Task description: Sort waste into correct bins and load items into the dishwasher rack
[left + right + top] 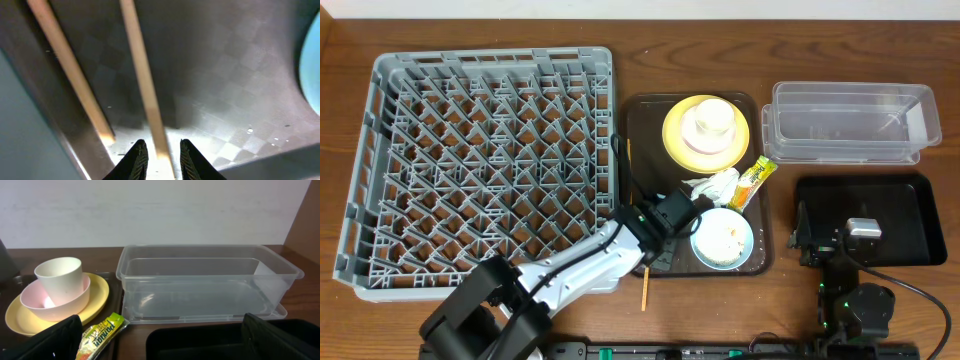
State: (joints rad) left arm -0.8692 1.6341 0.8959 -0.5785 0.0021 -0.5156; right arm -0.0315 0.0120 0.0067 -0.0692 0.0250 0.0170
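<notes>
Two wooden chopsticks [70, 70] lie on the brown tray [645, 120]. My left gripper [161, 145] is low over them, jaws narrowly apart on either side of one chopstick [142, 75], with a small gap on each side. From above, the left gripper [656, 238] is beside the light blue bowl [722, 238], which holds rice scraps. A chopstick end [645, 285] pokes past the tray's front. My right gripper [165, 342] stands wide open and empty above the black tray [200, 340]. The grey dishwasher rack [490, 150] is empty.
A white cup [710, 118] sits in a pale bowl [55, 305] on the yellow plate [675, 135]. The crumpled napkin [715, 185] and snack wrapper [755, 180] lie on the brown tray. The clear container [850, 122] stands behind the black tray [900, 195].
</notes>
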